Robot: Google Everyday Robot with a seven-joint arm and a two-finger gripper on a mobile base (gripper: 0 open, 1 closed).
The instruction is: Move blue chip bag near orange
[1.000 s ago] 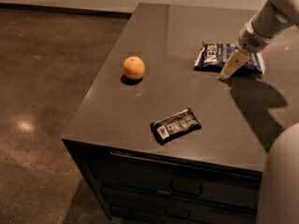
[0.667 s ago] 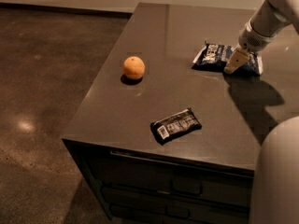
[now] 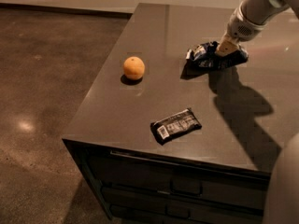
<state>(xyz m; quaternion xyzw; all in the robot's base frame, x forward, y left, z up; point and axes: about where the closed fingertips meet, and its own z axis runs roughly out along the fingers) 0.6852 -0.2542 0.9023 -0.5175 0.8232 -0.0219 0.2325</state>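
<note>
The blue chip bag (image 3: 203, 56) lies at the back right of the dark tabletop (image 3: 117, 111), crumpled, with its left end raised above its shadow. My gripper (image 3: 223, 50) comes down from the upper right and is shut on the bag's right part. The orange (image 3: 133, 67) sits on the tabletop to the left of the bag, about one bag-length away, near the left edge.
A smaller black packet with a white barcode label (image 3: 176, 125) lies near the front edge. The tabletop tops a cabinet with drawers (image 3: 187, 186). Brown floor (image 3: 42, 78) lies to the left. Part of my body (image 3: 286, 190) shows at bottom right.
My gripper has closed onto the blue chip bag, and the bag has crumpled, lifted at its left end and shifted slightly left. The orange and the black packet have not moved.
</note>
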